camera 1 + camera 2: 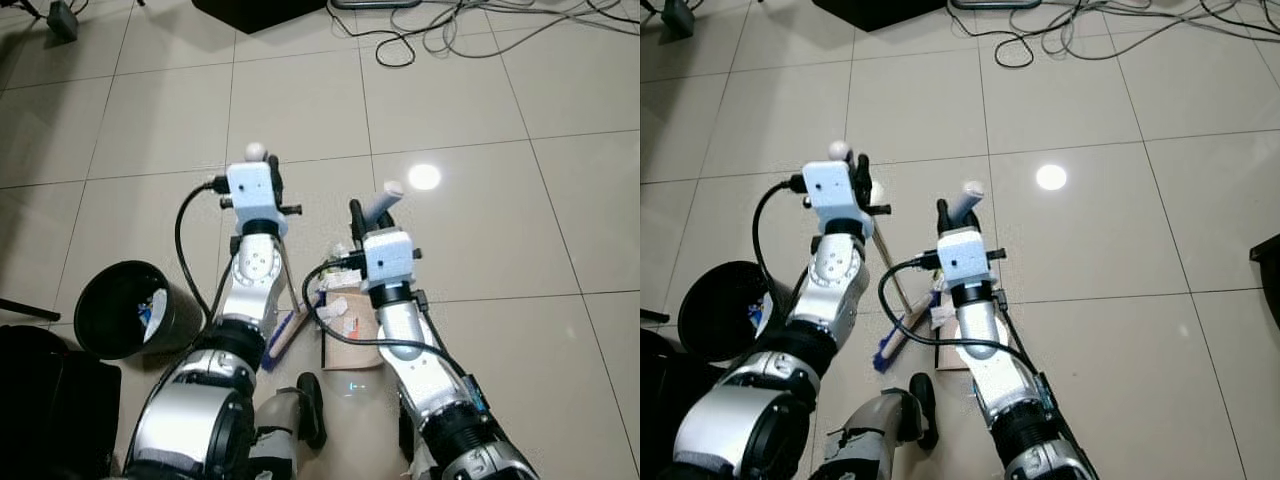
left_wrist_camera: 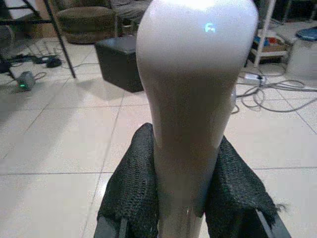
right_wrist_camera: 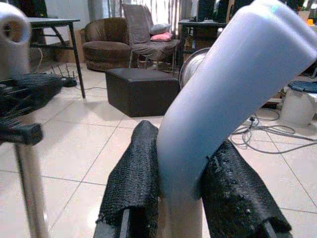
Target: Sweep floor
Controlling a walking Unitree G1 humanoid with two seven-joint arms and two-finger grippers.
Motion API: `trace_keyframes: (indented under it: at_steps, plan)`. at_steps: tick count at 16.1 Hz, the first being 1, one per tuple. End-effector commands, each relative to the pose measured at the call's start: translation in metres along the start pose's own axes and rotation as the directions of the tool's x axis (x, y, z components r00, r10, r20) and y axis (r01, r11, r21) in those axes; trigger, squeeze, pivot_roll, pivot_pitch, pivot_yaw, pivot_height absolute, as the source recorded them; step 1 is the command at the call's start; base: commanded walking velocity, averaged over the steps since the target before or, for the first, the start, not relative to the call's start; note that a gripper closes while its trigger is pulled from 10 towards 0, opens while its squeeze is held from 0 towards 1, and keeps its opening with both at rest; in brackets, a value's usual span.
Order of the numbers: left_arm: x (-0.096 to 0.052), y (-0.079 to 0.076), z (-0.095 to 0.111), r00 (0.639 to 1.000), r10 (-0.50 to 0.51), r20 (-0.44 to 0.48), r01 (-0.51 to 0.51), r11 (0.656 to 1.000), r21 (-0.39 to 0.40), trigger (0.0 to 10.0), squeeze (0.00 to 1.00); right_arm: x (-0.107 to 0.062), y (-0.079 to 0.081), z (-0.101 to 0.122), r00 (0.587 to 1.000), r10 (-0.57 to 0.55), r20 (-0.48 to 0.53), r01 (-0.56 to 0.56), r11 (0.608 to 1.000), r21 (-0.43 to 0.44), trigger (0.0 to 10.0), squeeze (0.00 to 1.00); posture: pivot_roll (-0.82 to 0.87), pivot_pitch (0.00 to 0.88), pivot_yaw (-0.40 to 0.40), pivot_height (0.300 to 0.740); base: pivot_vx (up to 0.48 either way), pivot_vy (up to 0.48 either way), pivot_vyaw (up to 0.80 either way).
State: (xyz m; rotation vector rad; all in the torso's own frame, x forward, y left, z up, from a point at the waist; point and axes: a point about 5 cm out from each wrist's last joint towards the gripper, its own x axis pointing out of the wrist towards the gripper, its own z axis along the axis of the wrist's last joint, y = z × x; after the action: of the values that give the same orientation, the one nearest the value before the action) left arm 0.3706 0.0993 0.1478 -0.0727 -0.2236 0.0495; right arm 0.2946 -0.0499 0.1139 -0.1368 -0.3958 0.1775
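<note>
My left gripper (image 1: 268, 178) is shut on the top of a broom handle (image 2: 193, 99), and its white knob (image 1: 257, 150) sticks out above the fingers (image 2: 131, 193). The pole slants down to the blue brush head (image 1: 281, 338) on the tiles. Beside it, my right gripper (image 1: 372, 218) is shut on the pale, curved dustpan handle (image 3: 228, 99). The brown dustpan (image 1: 352, 347) rests on the floor below, with paper scraps (image 1: 338, 305) in and around its mouth, right beside the brush. A black round bin (image 1: 128, 308) holding some rubbish stands to my left.
Tangled cables (image 1: 450, 35) lie across the tiles far ahead, next to a black ottoman (image 1: 258, 12). A dark object (image 1: 40, 400) sits at my lower left, nearer than the bin. Bare beige tiles (image 1: 520, 220) stretch ahead and to the right.
</note>
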Motion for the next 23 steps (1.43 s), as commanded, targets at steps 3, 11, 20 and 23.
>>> trace_keyframes:
  at_steps: [3, 11, 20, 23]
  plan:
    - [0.003, -0.009, 0.002, 0.997, -0.071, -0.014, 0.070, 0.994, -0.079, 10.0, 0.00, -0.012, 0.011, -0.009, 0.998, 0.035, -0.058, -0.034, 0.999, 0.022, 10.0, 0.00, 0.06, 0.361, 0.134, 0.740, 0.000, 0.000, 0.00]
    - [-0.004, 0.034, 0.048, 0.975, -0.203, 0.088, 0.210, 0.974, -0.085, 10.0, 0.00, 0.013, -0.046, -0.018, 0.986, -0.127, -0.109, 0.125, 0.992, -0.030, 10.0, 0.00, 0.07, 0.256, 0.119, 0.740, 0.000, 0.000, 0.00]
    - [0.011, 0.108, 0.084, 0.991, -0.104, 0.085, 0.086, 0.978, 0.191, 10.0, 0.00, 0.008, -0.071, 0.008, 0.996, -0.062, -0.059, 0.072, 0.979, 0.191, 10.0, 0.00, 0.01, 0.097, 0.086, 0.740, 0.000, 0.000, 0.00]
    - [-0.005, 0.114, 0.062, 0.995, -0.088, -0.042, 0.094, 0.979, 0.179, 10.0, 0.00, 0.010, -0.084, 0.037, 0.997, -0.080, -0.004, 0.078, 0.966, 0.246, 10.0, 0.00, -0.02, 0.065, 0.084, 0.740, 0.000, 0.000, 0.00]
